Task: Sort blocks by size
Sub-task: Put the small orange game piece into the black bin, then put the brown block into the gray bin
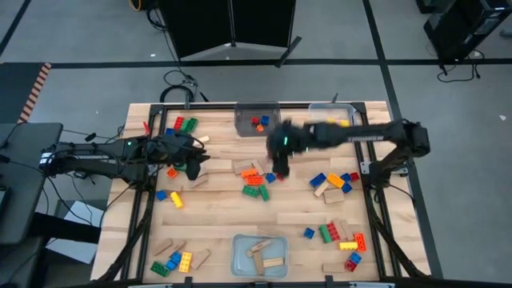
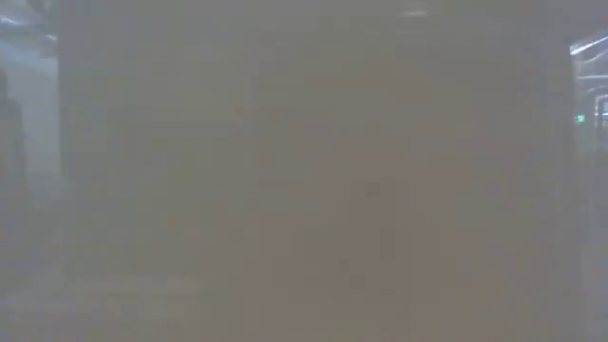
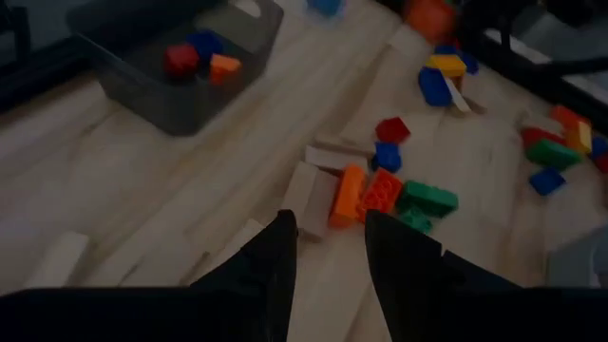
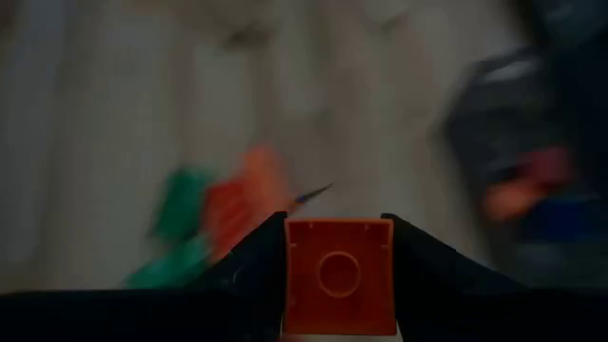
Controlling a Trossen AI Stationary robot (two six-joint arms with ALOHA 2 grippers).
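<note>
1. Your wooden table (image 1: 216, 232) sits on grey floor.
2. Left of centre, the left gripper (image 1: 194, 170) hovers with fingers parted, empty.
3. At centre, the right gripper (image 4: 339, 249) clamps a small orange block (image 4: 339, 275); you probably carry it next to the grey bin (image 1: 256, 119) at upper centre.

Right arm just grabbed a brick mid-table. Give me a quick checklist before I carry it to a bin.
1. Grip: ok, right gripper is shut on a small orange brick, seated squarely between the fingers.
2. Bin with small bricks in reach at the table's far edge: ok.
3. Left gripper apart from the route, over the table's left side, empty: ok.
4. Brick clear of the central brick pile: ok.
5. Low view usable: not ok, it shows nothing.
</note>
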